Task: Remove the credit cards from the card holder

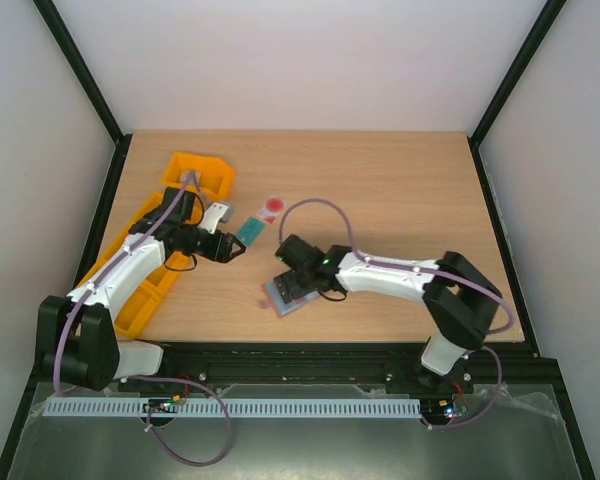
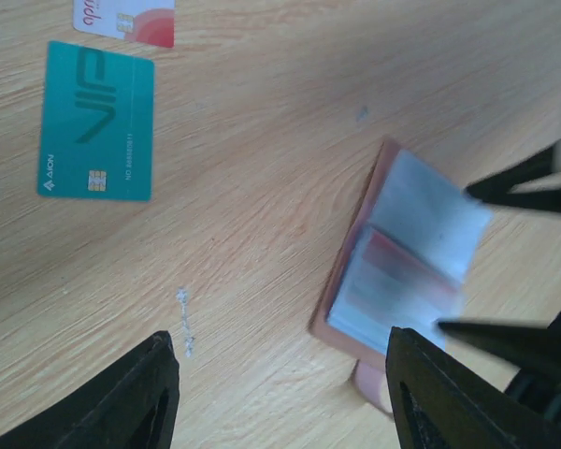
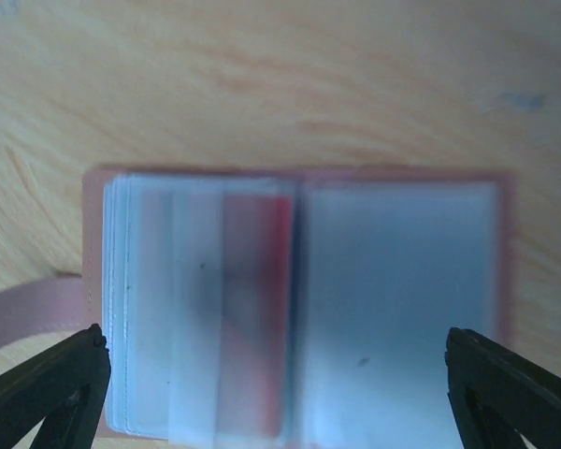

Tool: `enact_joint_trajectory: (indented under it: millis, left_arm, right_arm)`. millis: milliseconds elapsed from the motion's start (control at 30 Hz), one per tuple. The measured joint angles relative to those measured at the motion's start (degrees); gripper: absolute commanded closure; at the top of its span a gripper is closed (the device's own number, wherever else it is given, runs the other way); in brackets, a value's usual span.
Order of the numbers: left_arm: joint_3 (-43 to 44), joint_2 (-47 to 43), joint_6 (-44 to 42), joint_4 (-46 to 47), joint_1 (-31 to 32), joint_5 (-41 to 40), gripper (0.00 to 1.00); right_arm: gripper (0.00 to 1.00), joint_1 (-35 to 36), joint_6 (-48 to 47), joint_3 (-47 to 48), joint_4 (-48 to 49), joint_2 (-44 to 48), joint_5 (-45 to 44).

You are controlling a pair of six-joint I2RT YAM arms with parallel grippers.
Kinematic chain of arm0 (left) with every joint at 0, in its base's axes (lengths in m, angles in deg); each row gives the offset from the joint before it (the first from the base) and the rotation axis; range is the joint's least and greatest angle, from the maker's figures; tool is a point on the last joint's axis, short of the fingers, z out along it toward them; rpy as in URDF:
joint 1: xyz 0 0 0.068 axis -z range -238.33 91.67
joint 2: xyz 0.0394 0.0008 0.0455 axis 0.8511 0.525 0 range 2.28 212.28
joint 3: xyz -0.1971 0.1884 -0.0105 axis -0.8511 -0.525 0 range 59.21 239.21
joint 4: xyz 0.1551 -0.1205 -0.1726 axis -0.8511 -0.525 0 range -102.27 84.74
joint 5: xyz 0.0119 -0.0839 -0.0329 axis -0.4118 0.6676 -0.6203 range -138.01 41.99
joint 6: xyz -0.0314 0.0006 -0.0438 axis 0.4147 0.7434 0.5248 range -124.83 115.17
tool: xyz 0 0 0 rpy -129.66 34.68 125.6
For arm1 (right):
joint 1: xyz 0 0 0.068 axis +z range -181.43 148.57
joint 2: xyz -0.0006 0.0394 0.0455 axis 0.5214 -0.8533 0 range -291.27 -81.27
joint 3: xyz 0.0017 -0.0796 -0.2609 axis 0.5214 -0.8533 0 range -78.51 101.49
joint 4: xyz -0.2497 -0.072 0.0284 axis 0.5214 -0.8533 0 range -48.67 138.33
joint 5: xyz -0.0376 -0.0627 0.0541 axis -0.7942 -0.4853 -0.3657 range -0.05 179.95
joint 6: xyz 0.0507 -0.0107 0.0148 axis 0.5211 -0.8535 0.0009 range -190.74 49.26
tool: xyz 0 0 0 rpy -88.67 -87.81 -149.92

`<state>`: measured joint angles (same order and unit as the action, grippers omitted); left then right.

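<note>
So the card holder (image 3: 393, 281) is lying open and flat on the counter (image 1: 400, 190), grey-blue sleeves up. The right claw (image 3: 276, 346) is spread wide over it, one finger off each side (can't tell if they touch it). It looks light and floppy, so I'd pin the reddish-brown rim rather than pinch it. The teal card (image 2: 96, 122) and the white-pink card (image 2: 126, 19) lie loose at its 11 and 12 o'clock. They're thin, stiff and probably slick, flat on the wood, so go for an edge. Near the teal one, the left claw (image 2: 280, 351) hangs open and empty. A red strip (image 3: 257, 309) shows in one sleeve, maybe another card. The orange bins (image 1: 195, 175) sit at 9 o'clock, well apart from the holder.
</note>
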<state>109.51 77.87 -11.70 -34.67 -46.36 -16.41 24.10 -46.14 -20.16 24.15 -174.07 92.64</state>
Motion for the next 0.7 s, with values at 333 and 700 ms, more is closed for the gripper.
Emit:
enact_joint_trajectory:
  millis: [333, 700]
  left_arm:
    - [-3.8, -4.2, 10.2, 7.7, -6.7, 5.9, 0.36]
    - [-5.1, -4.4, 12.0, 9.4, -6.8, 8.3, 0.35]
  right_arm:
    - [0.25, 7.6, 4.0, 7.3, -3.8, -13.5, -4.7]
    - [0.48, 5.8, 4.3, 7.1, -3.0, -13.2, -1.6]
